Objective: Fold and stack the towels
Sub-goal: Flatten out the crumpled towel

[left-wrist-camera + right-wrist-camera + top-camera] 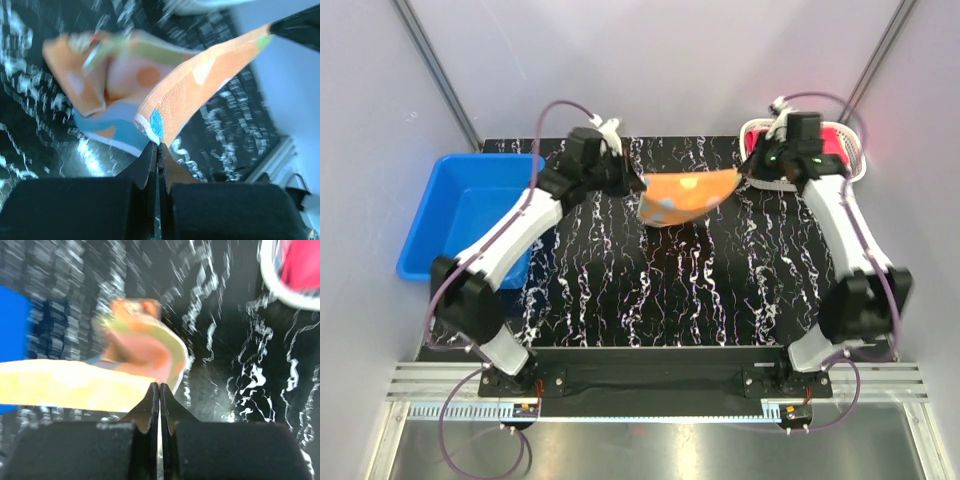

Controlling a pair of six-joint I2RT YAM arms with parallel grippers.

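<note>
An orange-peach towel with light dots hangs stretched in the air between both grippers at the back middle of the table. My left gripper is shut on its left corner, and the towel runs away from the pinched tips. My right gripper is shut on the right corner; in the right wrist view the blurred towel sags left of the tips. A pink-red towel lies in the white basket. The teal towel is out of view.
A blue bin stands on the table's left side. The white basket sits at the back right corner, just behind my right wrist, and shows in the right wrist view. The black marbled tabletop lies below the towel.
</note>
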